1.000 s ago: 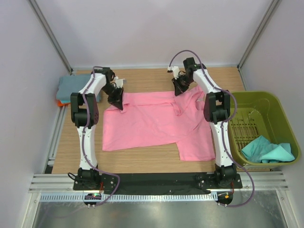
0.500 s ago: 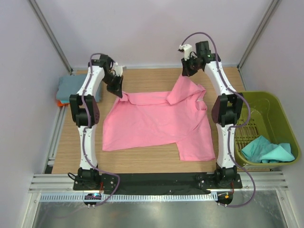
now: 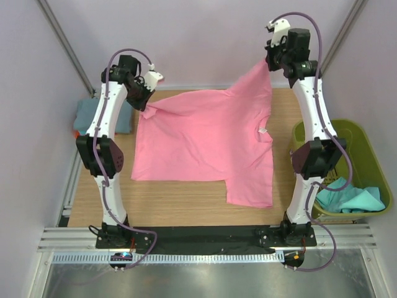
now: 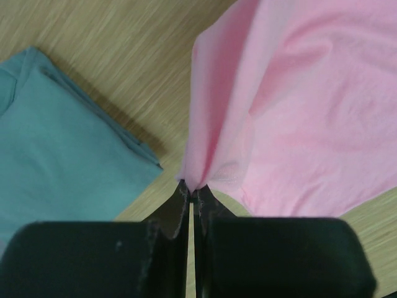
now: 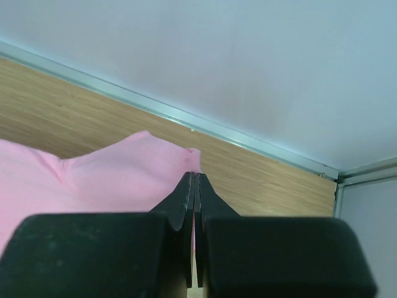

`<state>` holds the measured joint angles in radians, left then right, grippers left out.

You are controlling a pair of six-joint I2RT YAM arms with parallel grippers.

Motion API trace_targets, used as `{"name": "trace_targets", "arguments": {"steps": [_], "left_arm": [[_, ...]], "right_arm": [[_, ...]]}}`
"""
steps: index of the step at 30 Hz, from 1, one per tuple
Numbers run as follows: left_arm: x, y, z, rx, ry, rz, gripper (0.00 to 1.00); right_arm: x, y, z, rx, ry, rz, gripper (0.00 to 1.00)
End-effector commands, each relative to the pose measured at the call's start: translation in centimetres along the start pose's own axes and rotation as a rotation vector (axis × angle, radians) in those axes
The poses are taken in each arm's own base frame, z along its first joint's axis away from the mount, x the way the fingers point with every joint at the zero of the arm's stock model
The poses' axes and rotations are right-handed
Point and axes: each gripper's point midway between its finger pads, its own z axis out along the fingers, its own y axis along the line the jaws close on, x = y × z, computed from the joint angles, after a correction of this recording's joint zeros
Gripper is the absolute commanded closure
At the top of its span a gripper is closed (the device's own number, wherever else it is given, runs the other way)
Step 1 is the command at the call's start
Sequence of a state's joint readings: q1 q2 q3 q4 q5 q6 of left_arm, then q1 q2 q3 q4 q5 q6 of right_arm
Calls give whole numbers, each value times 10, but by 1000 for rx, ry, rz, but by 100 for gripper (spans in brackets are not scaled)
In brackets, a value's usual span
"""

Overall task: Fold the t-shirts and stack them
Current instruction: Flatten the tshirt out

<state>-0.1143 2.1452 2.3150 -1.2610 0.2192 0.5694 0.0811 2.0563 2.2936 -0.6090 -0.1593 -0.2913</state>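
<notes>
Currently both tools are pressed shut on the pink shirt. The left tool pinches a bunched edge at upper left of the frame. The right tool pinches a thin corner at upper right, raised well above the tabletop. The shirt's far edge hangs between them. The rest lies spread mid-frame, with one flap trailing toward bottom right.

Risks as I read them:
- Right grip is only a sliver of cloth at the fingertips. Any sideways tug likely pulls it free and that corner drops in a heap.
- Tools sit at uneven heights, the right one far higher, so the cloth runs taut on a diagonal. Laying it down like this would probably leave it skewed and creased.
- Left tool is just beside the folded grey-blue shirt at the left edge. A sweep that way could drag or muss the stack.
- Basket with the teal shirt in it sits at right. Hanging cloth swung that way could catch the rim.
- The trailing flap may tuck under if the body gets pulled.
</notes>
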Motion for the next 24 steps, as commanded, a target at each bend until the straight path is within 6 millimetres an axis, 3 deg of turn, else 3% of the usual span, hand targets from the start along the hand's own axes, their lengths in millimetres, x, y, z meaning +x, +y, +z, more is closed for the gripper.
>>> {"name": "trace_targets", "arguments": {"steps": [1, 4, 6, 8, 9, 12, 16, 19, 23, 24], "left_arm": [[-1, 12, -22, -105, -28, 144, 100], [10, -7, 8, -43, 30, 119, 89], [8, -13, 18, -24, 35, 60, 83], [14, -28, 36, 61, 58, -25, 66], [17, -31, 40, 82, 76, -57, 63], [30, -33, 51, 87, 118, -142, 60], [69, -45, 63, 96, 177, -130, 60], [80, -33, 65, 14, 151, -8, 62], [111, -27, 81, -74, 155, 144, 62], [109, -23, 85, -86, 150, 155, 62]], "right_arm": [[-34, -4, -40, 49, -87, 23, 99], [-5, 6, -34, 15, -11, 36, 99], [-1, 8, -32, 7, 2, 44, 99], [7, 11, -31, -6, 22, 46, 99], [9, 12, -30, -10, 25, 51, 99], [23, 16, -20, -22, 57, 67, 99], [33, 19, -8, -35, 77, 90, 99], [43, 21, 0, -42, 99, 97, 99], [50, 22, 3, -41, 115, 97, 99], [51, 23, 3, -41, 118, 97, 99]]}}
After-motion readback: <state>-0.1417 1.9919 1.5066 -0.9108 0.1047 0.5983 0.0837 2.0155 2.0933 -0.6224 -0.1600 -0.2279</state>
